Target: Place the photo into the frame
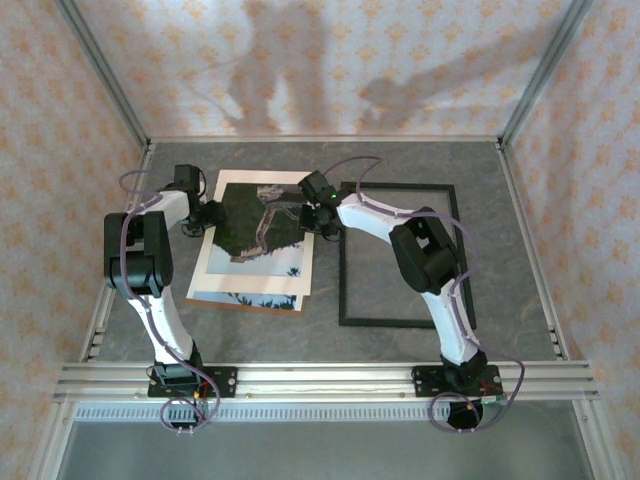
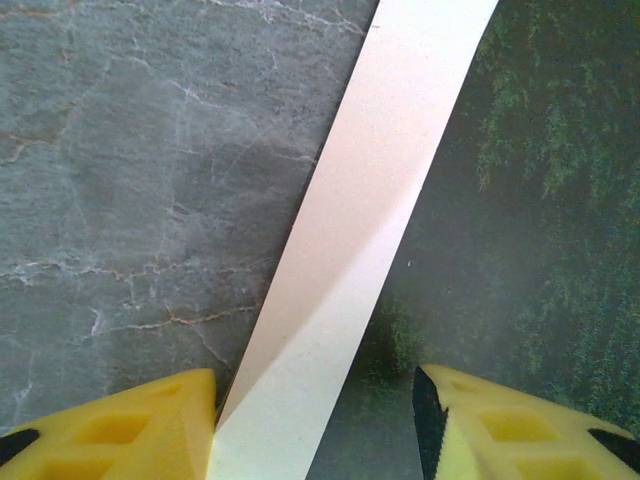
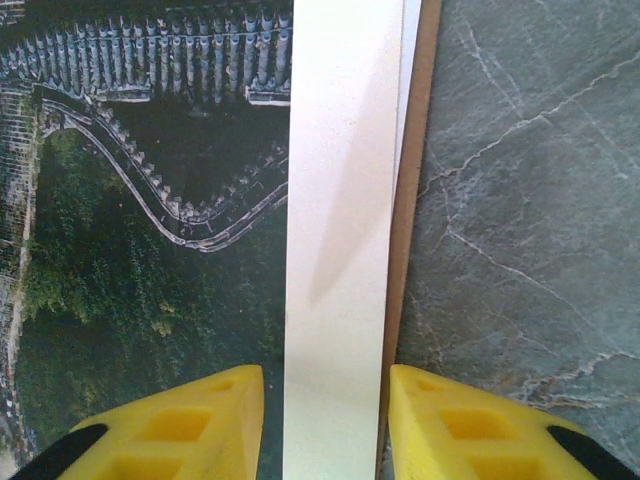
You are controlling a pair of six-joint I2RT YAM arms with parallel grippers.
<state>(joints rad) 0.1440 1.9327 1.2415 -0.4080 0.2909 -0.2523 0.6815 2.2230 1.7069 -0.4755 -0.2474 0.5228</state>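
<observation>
Your left claw (image 2: 312, 385) sits at the left edge of the photo (image 1: 255, 230). Its yellow fingers stand apart: one is over the bare tabletop (image 1: 420, 165), the other over the dark green print, and the white border runs between them. Nothing is pinched.

The photo lies face up and flat, left of centre on the tabletop, resting on a brown backing board (image 3: 408, 220) whose edge shows along the print's right side.

Your right claw (image 3: 325, 375) sits at the photo's right edge, fingers parted, straddling the white border. You cannot tell whether the pads touch the paper.

The frame (image 1: 400, 322) lies flat just beside the photo on its right, with grey tabletop showing through its opening. The right arm crosses above it.
</observation>
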